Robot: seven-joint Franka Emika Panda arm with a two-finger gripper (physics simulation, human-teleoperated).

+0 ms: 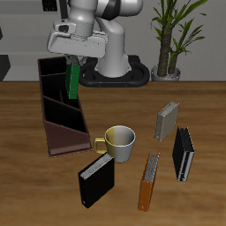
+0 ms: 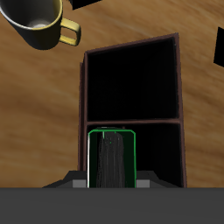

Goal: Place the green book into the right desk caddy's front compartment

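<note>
1. Black book (image 1: 95,181) lies closest, at the near edge of the bench (image 1: 26,190): glossy cover, flat slab shape; an orange book (image 1: 148,183) stands just beside it on its thin edge
2. Farther back, the hand (image 1: 72,62) is clamped on the green book (image 1: 72,81), which hangs upright over the right desk caddy (image 1: 60,119), not yet set down
3. From the wrist view the green book (image 2: 112,162) sits above one dark section, with a second section (image 2: 131,83) beyond a divider toward the mug (image 2: 35,17); I cannot tell for certain which section is the front one
4. Risk: releasing here could drop the book into the wrong section, if the front one is the end nearest the mug
5. Risk: a smooth hard cover pinched near its top edge may swing or slip, so a corner could catch a divider or the sloping wall and leave the book leaning out
6. Risk: a long sideways move at this height could clip the caddy's rim
7. Surfaces: caddy is maroon-brown, matte, with angled walls; the book is bright green and rigid; the white-grey mug (image 1: 117,141) with a yellow handle is rounded and shiny; the bench is wood-grained
</note>
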